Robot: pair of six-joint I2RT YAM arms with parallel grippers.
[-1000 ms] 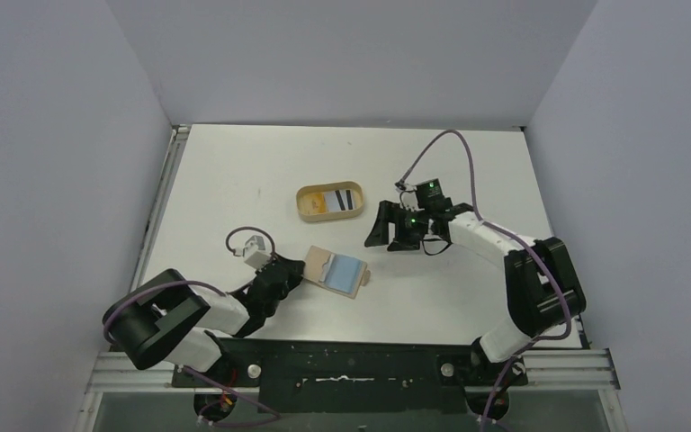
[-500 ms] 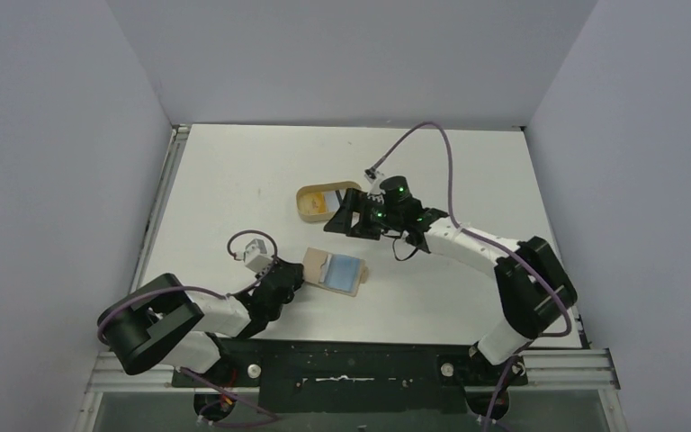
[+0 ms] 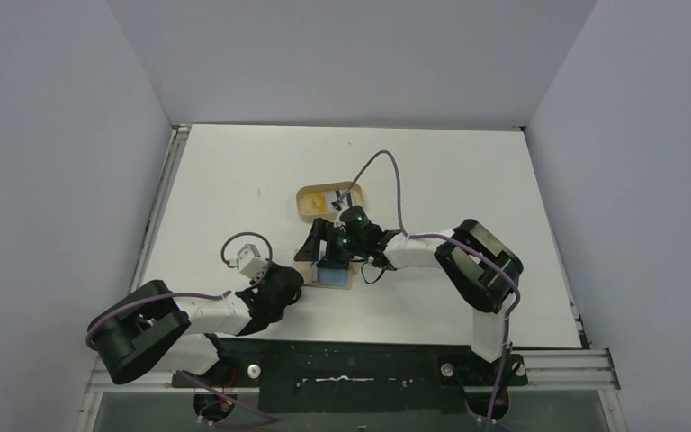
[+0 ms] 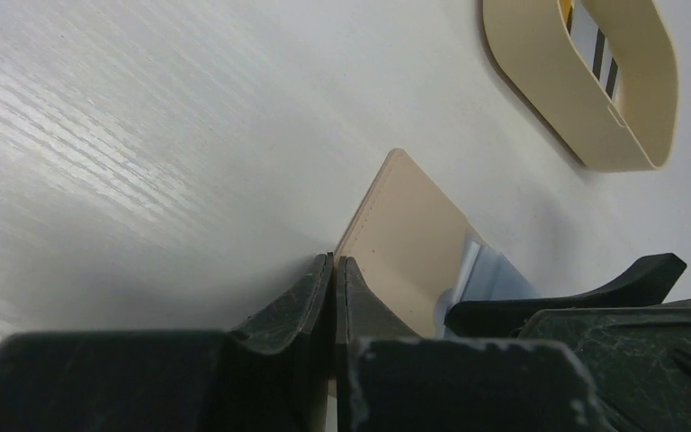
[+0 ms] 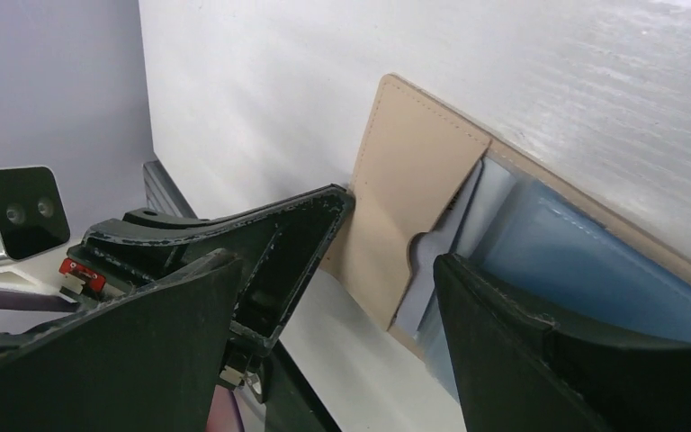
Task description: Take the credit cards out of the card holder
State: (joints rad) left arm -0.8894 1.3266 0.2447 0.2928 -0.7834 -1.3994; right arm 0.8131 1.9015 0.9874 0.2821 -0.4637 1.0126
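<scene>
The card holder lies unfolded on the table, tan with a light blue inner panel. My left gripper is shut on its left edge, and a tan strip shows between the fingers. Above the holder hangs my right gripper, open, one finger over the blue panel and the other past the tan pocket. A bluish-grey credit card pokes out from under that pocket. A pale card with yellow print and dark stripes lies in the tray.
An oval tan tray stands just behind the card holder, its wall in the left wrist view. Grey walls close off the table's left, back and right. Both arms' bases sit at the near edge.
My right arm has swung left, from the right of the tray to over the card holder, its jaws still open. The left gripper has stayed shut at the holder's edge.
</scene>
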